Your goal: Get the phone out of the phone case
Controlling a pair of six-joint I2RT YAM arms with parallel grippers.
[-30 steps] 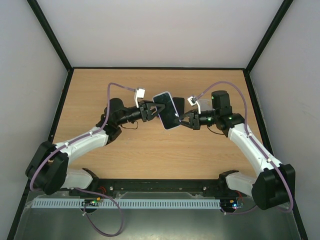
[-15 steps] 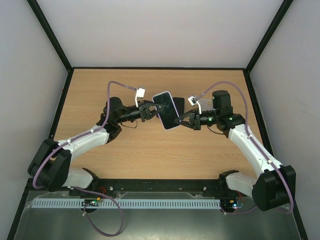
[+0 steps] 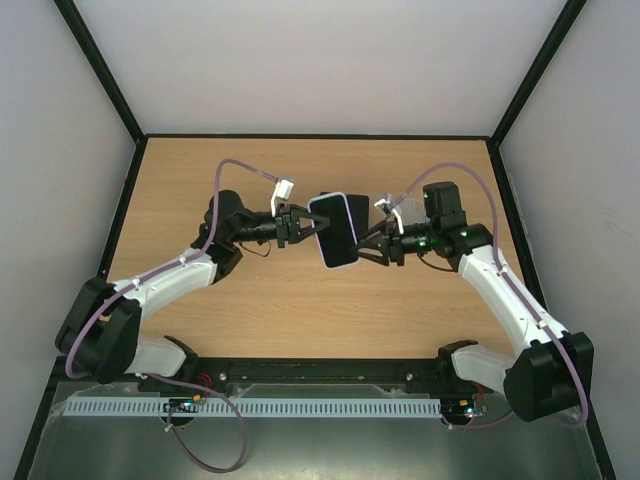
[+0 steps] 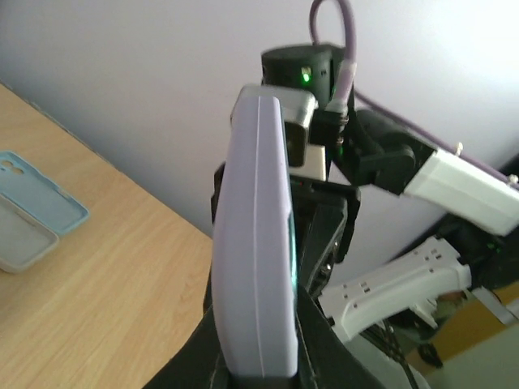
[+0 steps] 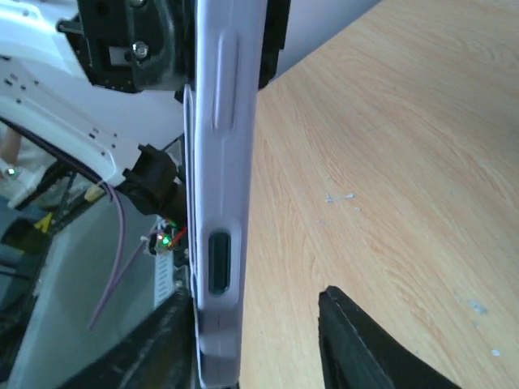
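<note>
The phone (image 3: 335, 232), dark screen up, sits in a lilac case (image 3: 352, 228) held in the air above the middle of the table between both arms. My left gripper (image 3: 302, 226) is shut on the case's left edge. In the left wrist view the case (image 4: 255, 227) stands edge-on between my black fingers (image 4: 312, 332). My right gripper (image 3: 371, 246) is at the case's right edge. In the right wrist view the case (image 5: 219, 162) lies against my left finger (image 5: 166, 344), while the right finger (image 5: 361, 336) stands well apart from it, so this gripper is open.
Two empty phone cases, one light blue (image 4: 49, 203) and one greyish (image 4: 20, 243), lie on the wooden table (image 3: 300, 300) at the far left of the left wrist view. Black frame posts and white walls bound the table.
The cased phone has turned more upright in the top view and shifted slightly toward the near edge. Both grippers moved with it.
</note>
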